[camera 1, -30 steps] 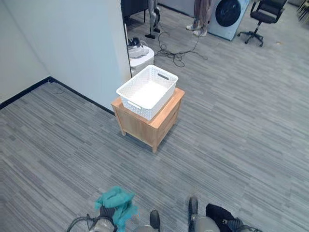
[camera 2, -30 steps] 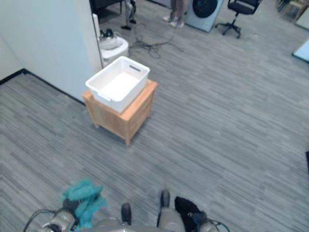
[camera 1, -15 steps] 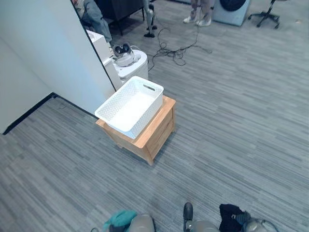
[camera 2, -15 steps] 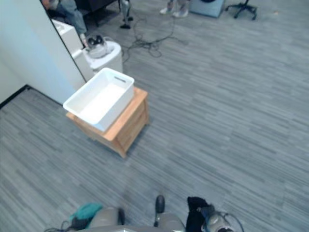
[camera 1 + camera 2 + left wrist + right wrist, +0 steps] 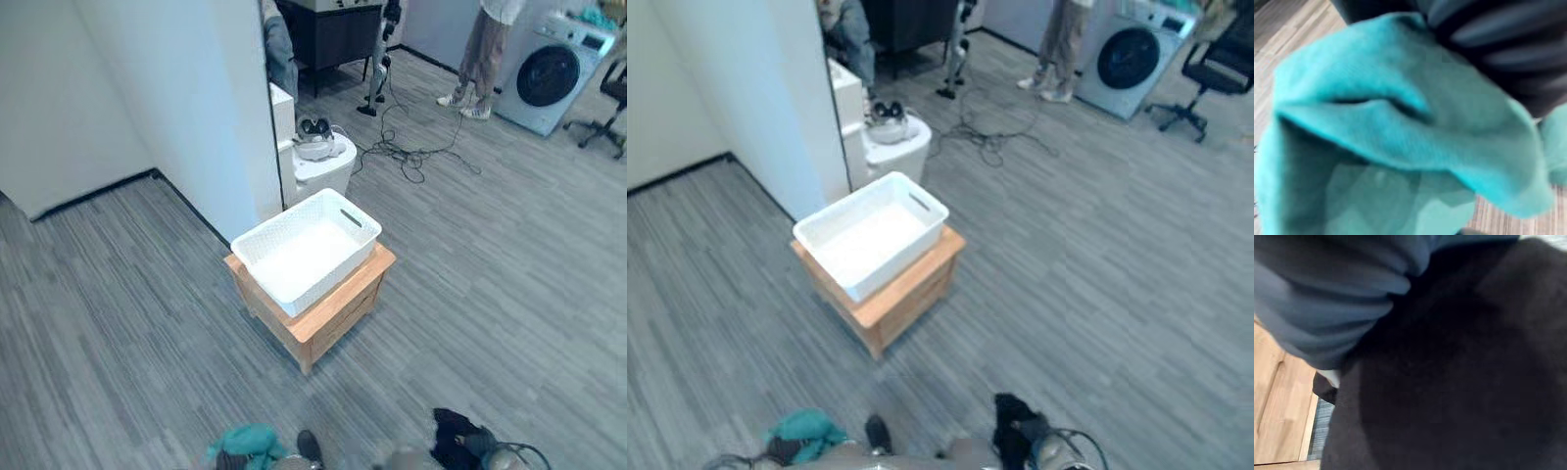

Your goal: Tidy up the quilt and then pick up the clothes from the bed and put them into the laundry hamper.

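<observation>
**poster1:** While both arms hang low at the near edge, the left hand point(image 5: 227, 460) is buried in teal clothes point(image 5: 247, 443) and the right hand point(image 5: 487, 450) in black clothes point(image 5: 453, 434). Honestly can't tell how the fingers sit.

**poster2:** Yep. White hamper point(image 5: 306, 250) sits empty on a wooden stand point(image 5: 338, 304), well ahead of both hands. Round white stool point(image 5: 323, 162), a person point(image 5: 482, 54) and a washing machine point(image 5: 551, 70) further back.

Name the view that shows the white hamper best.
The left eye view: the white hamper sits whole and central on the wooden cabinet, inside visible. The right eye view shows it whole too, slightly farther left.
</observation>
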Motion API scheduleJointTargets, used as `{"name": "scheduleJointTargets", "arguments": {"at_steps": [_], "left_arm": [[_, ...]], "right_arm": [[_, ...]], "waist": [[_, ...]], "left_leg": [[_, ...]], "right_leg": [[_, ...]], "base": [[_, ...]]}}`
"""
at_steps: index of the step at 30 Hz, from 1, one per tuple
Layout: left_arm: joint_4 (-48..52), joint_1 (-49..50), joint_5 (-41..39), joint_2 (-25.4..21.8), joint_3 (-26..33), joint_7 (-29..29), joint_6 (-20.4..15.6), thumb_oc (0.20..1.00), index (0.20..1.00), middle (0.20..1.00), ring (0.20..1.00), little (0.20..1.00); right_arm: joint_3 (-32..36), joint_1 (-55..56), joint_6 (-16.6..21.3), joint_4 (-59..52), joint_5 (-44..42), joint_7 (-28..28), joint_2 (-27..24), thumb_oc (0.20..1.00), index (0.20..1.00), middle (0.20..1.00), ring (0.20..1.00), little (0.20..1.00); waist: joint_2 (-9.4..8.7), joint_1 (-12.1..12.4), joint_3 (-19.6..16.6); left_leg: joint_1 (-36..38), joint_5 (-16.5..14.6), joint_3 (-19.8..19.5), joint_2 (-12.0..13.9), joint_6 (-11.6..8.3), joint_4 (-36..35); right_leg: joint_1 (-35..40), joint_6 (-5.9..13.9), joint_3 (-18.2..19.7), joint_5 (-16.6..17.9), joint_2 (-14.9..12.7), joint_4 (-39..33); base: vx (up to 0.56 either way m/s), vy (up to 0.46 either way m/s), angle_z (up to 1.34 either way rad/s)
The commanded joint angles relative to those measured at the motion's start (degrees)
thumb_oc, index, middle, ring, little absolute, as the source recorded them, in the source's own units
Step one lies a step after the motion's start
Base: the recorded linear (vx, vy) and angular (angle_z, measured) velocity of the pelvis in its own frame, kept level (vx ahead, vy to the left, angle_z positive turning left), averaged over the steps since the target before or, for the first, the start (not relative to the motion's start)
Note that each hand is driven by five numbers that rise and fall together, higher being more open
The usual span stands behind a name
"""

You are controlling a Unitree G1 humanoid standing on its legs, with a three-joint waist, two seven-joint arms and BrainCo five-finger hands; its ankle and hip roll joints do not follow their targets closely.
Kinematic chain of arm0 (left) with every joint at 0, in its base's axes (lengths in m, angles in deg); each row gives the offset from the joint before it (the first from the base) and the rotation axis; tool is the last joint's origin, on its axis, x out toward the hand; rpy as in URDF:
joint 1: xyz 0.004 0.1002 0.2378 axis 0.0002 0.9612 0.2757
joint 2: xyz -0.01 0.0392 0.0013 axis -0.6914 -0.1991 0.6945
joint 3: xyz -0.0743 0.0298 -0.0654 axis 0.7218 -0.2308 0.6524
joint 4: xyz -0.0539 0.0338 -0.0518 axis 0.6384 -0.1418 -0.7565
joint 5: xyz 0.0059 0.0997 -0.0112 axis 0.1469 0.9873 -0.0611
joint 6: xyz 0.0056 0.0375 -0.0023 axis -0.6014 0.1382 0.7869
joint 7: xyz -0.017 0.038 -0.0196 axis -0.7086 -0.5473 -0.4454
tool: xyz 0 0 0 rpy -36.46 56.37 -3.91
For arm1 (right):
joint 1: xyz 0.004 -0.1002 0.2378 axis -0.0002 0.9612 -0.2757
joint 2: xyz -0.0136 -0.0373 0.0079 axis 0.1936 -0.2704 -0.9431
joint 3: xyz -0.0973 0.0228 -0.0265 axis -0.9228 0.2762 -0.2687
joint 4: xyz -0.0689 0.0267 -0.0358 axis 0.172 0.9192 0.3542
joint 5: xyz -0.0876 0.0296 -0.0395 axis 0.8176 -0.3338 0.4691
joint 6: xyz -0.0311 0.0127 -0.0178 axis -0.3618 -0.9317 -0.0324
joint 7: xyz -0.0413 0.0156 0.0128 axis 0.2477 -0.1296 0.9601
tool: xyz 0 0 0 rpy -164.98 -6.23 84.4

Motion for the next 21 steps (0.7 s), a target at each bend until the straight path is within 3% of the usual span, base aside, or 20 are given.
{"name": "scheduleJointTargets", "arguments": {"at_steps": [1,2,4,6,7,8,9,11,12,14,16,18,20,21], "left_arm": [[1.23,-2.95,-0.71,-0.62,-0.47,-1.83,-0.35,0.200,0.200,0.200,0.200,0.200],[1.22,-2.97,-0.73,-0.63,-0.49,-1.83,-0.35,0.200,0.200,0.200,0.200,0.200],[1.71,-3.97,-1.36,-1.07,-1.16,-2.18,-0.94,0.200,0.200,0.200,0.200,0.200],[1.71,-4.86,-0.98,-1.49,-1.90,-2.53,-1.27,0.200,0.200,0.200,0.200,0.200],[1.11,-5.48,-0.20,-2.27,-1.68,-2.62,-1.17,0.200,0.200,0.200,0.200,0.200],[1.11,-5.48,-0.20,-2.26,-1.69,-2.62,-1.17,0.200,0.200,0.200,0.200,0.200],[-0.28,-4.84,-0.14,-2.93,-0.34,-3.01,-0.84,0.200,0.200,0.200,0.200,0.200],[-0.73,-4.32,-0.06,-3.18,0.21,-3.14,-0.70,0.200,0.200,0.200,0.200,0.200],[-1.84,-2.77,0.32,-3.52,1.22,-3.47,-0.62,0.200,0.200,0.200,0.200,0.200],[-2.32,-1.49,1.21,-3.44,1.73,-3.69,-0.62,0.200,0.200,0.200,0.200,0.200],[-2.97,-0.38,2.25,-3.58,2.35,-3.49,-0.86,0.200,0.200,0.200,0.200,0.200],[-3.23,0.95,2.02,-3.52,3.41,-3.62,-1.03,0.200,0.200,0.200,0.200,0.200],[-3.01,1.88,0.61,-2.64,4.97,-3.73,-1.19,0.200,0.200,0.200,0.200,0.200],[-3.01,1.88,0.61,-2.63,4.98,-3.73,-1.19,0.200,0.200,0.200,0.200,0.200]], "right_arm": [[3.27,-3.16,0.42,0.19,-0.64,1.50,-1.83,0.200,0.200,0.200,0.200,0.200],[3.29,-3.17,0.43,0.21,-0.65,1.51,-1.82,0.200,0.200,0.200,0.200,0.200],[3.84,-3.34,0.69,-0.42,-1.52,2.12,-2.54,0.200,0.200,0.200,0.200,0.200],[4.91,-3.61,0.56,-0.65,-2.22,2.60,-3.60,0.200,0.200,0.200,0.200,0.200],[6.52,-4.02,0.34,-0.77,-3.12,2.82,-4.55,0.200,0.200,0.200,0.200,0.200],[6.53,-4.00,0.33,-0.79,-3.12,2.81,-4.56,0.200,0.200,0.200,0.200,0.200],[7.78,-4.42,0.47,-2.17,-3.65,3.38,-5.75,0.200,0.200,0.200,0.200,0.200],[8.32,-4.63,0.59,-3.43,-3.66,3.77,-6.62,0.200,0.200,0.200,0.200,0.200],[10.47,-5.58,1.18,-9.93,-3.68,5.56,-9.93,0.200,0.200,0.200,0.200,0.200],[12.91,-5.11,1.78,-19.16,-3.31,6.79,-13.56,0.200,0.200,0.200,0.200,0.200],[15.84,-4.27,2.97,-29.60,-2.71,7.38,-17.73,0.200,0.200,0.200,0.200,0.200],[17.20,-5.20,4.15,-36.99,-1.68,7.52,-21.04,0.200,0.200,0.200,0.200,0.200],[17.12,-7.64,5.22,-43.29,0.08,7.70,-25.39,0.200,0.200,0.200,0.200,0.200],[17.12,-7.65,5.22,-43.29,0.08,7.70,-25.40,0.200,0.200,0.200,0.200,0.200]], "waist": [[1.77,0.66,3.01],[1.79,0.56,3.07],[1.57,0.33,2.74],[0.68,-0.56,2.38],[0.09,-1.27,1.91],[0.14,-1.31,1.85],[-0.08,-1.49,2.05],[-0.19,-1.60,2.12],[-0.72,-1.89,2.50],[-0.69,-2.55,3.04],[-0.15,-3.55,3.29],[0.73,-3.29,2.25],[3.11,-3.85,1.82],[3.15,-3.87,1.73]], "left_leg": [[2.48,-4.47,1.02,5.00,-5.95,-1.58],[2.52,-4.45,0.88,5.05,-5.99,-1.58],[1.72,-3.63,-0.50,6.49,-7.37,-1.58],[2.11,-4.82,-2.82,6.54,-8.47,-1.58],[2.28,-5.78,-4.72,7.71,-9.70,-1.58],[2.25,-5.85,-4.77,7.73,-9.70,-1.58],[3.87,-6.32,-5.29,9.81,-11.23,-1.58],[4.37,-6.25,-5.36,10.40,-11.72,-1.58],[5.28,-6.03,-5.44,11.37,-12.74,-1.58],[5.26,-5.66,-5.91,12.44,-13.68,-1.58],[5.38,-5.66,-6.93,13.69,-15.19,-1.58],[4.83,-4.50,-7.59,15.04,-16.45,-1.58],[3.80,-0.84,-7.72,18.21,-18.03,-1.58],[3.69,-0.82,-7.74,18.26,-18.04,-1.58]], "right_leg": [[3.62,1.39,0.55,8.20,-1.28,-16.24],[3.81,1.35,0.39,8.20,-1.25,-16.40],[4.34,-0.95,2.04,8.59,-1.68,-28.93],[5.08,-0.42,6.58,10.82,-2.68,-42.23],[2.87,1.33,10.86,14.97,-5.10,-48.43],[2.98,1.36,10.78,15.05,-5.09,-48.64],[1.11,2.37,9.46,17.84,-7.81,-50.76],[1.02,2.40,8.30,18.22,-8.66,-51.01],[0.94,2.84,8.39,20.17,-10.20,-50.05],[0.97,3.27,11.69,21.28,-10.86,-49.56],[1.70,3.65,17.53,19.28,-9.87,-49.32],[2.53,3.54,18.47,16.99,-8.86,-50.09],[3.15,2.97,18.53,15.04,-6.22,-50.12],[3.05,2.95,18.52,15.05,-6.18,-50.10]], "base": [[0.23,-0.149,0.76],[0.14,-0.149,1.01],[0.14,-0.264,0.98],[0.26,-0.381,0.37],[0.23,-0.332,0.44],[0.33,-0.502,1.05],[0.24,-0.353,1.11],[0.19,-0.370,0.59],[0.11,-0.386,0.00],[0.10,-0.459,0.11],[0.10,-0.413,0.58],[0.12,-0.452,0.47],[0.07,-0.369,0.06],[0.12,-0.418,0.17]]}}
